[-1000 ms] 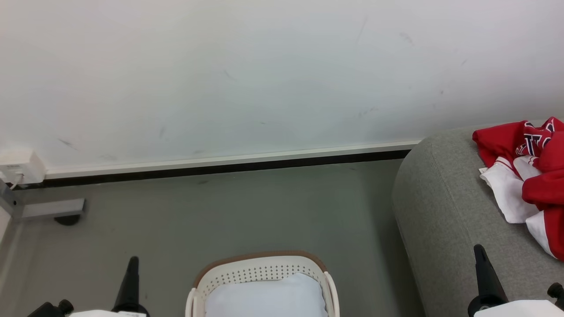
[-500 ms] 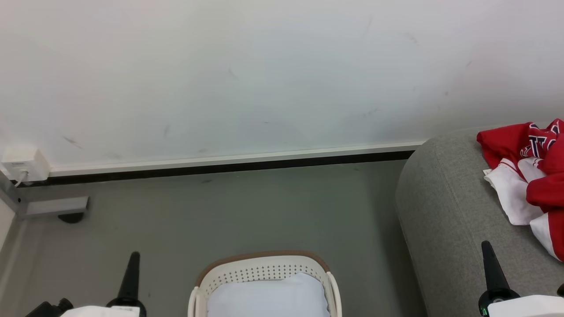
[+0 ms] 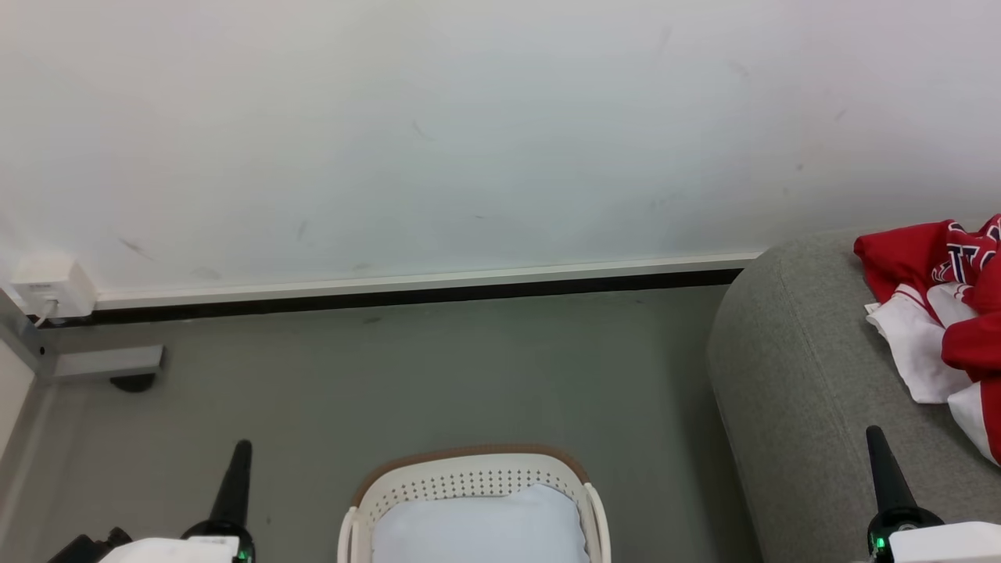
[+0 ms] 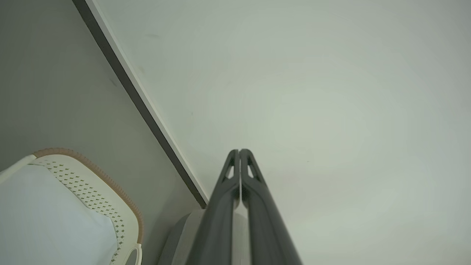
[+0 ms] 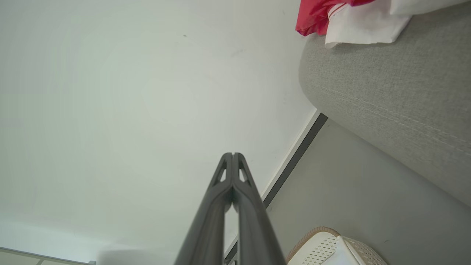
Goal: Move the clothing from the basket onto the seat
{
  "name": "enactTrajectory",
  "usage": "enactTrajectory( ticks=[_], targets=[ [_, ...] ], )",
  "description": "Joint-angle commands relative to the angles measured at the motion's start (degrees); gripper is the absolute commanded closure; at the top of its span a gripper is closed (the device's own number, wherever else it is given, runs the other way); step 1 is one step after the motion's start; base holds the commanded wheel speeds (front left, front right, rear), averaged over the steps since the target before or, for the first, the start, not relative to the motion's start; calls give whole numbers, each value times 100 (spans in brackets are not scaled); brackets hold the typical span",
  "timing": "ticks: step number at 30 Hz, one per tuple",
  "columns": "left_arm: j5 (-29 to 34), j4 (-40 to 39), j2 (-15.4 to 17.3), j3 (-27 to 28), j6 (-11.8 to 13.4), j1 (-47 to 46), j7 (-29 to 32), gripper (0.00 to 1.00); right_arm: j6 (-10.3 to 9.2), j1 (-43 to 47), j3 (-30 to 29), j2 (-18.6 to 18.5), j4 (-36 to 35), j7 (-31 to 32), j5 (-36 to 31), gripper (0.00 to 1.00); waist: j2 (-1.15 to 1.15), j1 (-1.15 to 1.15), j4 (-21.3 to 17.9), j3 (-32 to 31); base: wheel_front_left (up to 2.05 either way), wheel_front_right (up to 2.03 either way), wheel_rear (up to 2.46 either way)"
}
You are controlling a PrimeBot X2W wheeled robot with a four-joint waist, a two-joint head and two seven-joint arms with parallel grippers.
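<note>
Lying on seat (image 3: 790, 391), clothing (image 3: 899, 250) stretches toward wall (image 3: 469, 141).

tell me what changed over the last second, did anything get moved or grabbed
The whole head view slid slightly to the right, so the camera turned; nothing in the scene itself moved. The left gripper and right gripper crept a little higher in that view, both shut and holding nothing. The clothing stays heaped on the seat, and the pale cushion stays in the basket.

Crumpled red-and-white clothing (image 3: 958, 313) lies on the grey seat (image 3: 798, 391) near its rounded edge, the cream, brown-rimmed basket (image 3: 469, 473) standing upright apart.
</note>
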Motion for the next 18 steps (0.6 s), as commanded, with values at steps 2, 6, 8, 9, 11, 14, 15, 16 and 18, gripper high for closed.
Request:
enactTrajectory(
  ticks=[2, 6, 8, 9, 11, 14, 15, 16, 18],
  targets=[
    [-159, -27, 14, 39, -15, -108, 40, 100, -8, -116, -54, -37, -60, 46, 186, 100, 0, 0, 10, 0, 0, 0, 0],
    [-368, -23, 8, 46, -16, -126, 91, 100, -8, -127, -100, -33, -60, 96, 380, 100, 0, 0, 28, 1, 0, 0, 0],
    [-432, -21, 5, 48, -16, -138, 116, 100, -8, -132, -119, -31, -60, 120, 475, 100, 0, 0, 37, 1, 0, 0, 0],
    [-474, -21, 4, 49, -16, -141, 126, 100, -8, -134, -130, -30, -59, 138, 511, 100, 0, 0, 41, 1, 0, 0, 0],
    [-566, -19, 3, 52, -17, -151, 153, 100, -9, -134, -150, -28, -59, 165, 597, 100, 0, 0, 50, 1, 0, 0, 0],
    [-713, -17, -1, 59, -17, -160, 191, 100, -9, -132, -181, -25, -58, 203, 733, 100, 0, 0, 64, 2, 0, 0, 0],
    [-750, -15, -3, 61, -17, -164, 208, 100, -9, -133, -191, -24, -58, 213, 778, 100, 0, 0, 68, 2, 0, 0, 0],
    [-776, -15, -5, 63, -18, -170, 217, 100, -9, -133, -202, -23, -58, 228, 818, 100, 0, 0, 72, 2, 0, 0, 0],
    [-853, -13, -7, 67, -18, -182, 238, 100, -9, -135, -223, -21, -57, 247, 890, 100, 0, 0, 81, 2, 0, 0, 0]
  ],
)
